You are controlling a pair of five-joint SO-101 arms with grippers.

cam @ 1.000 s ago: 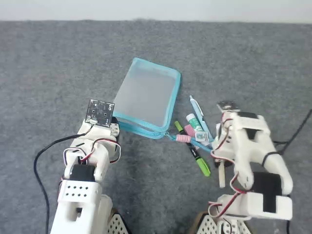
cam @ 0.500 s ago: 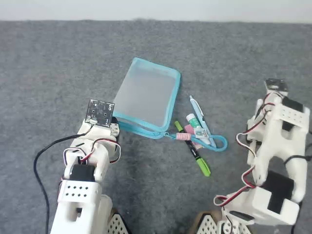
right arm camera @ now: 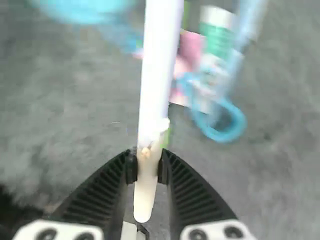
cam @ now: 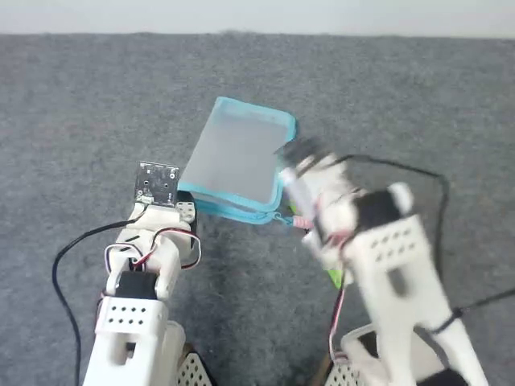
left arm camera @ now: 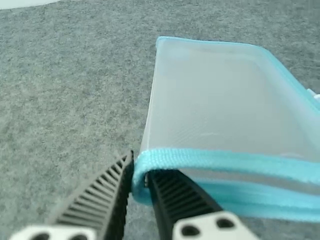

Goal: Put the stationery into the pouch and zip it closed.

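Early days, I reckon. The pouch point(left arm camera: 225, 110) looks empty and has one corner held up off the mat point(cam: 80, 104), and nothing's zipped yet. The left gripper point(left arm camera: 139, 172) pinches its teal trim at a corner. The right gripper point(right arm camera: 147, 157) is clamped on a white pen point(right arm camera: 157, 75), above the other bits beside the pouch: a green-capped tube point(right arm camera: 217, 30), a pink piece point(right arm camera: 187, 55) and a teal loop point(right arm camera: 220, 125). The pouch is frosted, thin, rectangular and fabric-edged. The pen's smooth and slim, the mat fuzzy grey.

Grey carpet-like tabletop point(cam: 80, 104), pale wall strip point(cam: 257, 16) along far edge.
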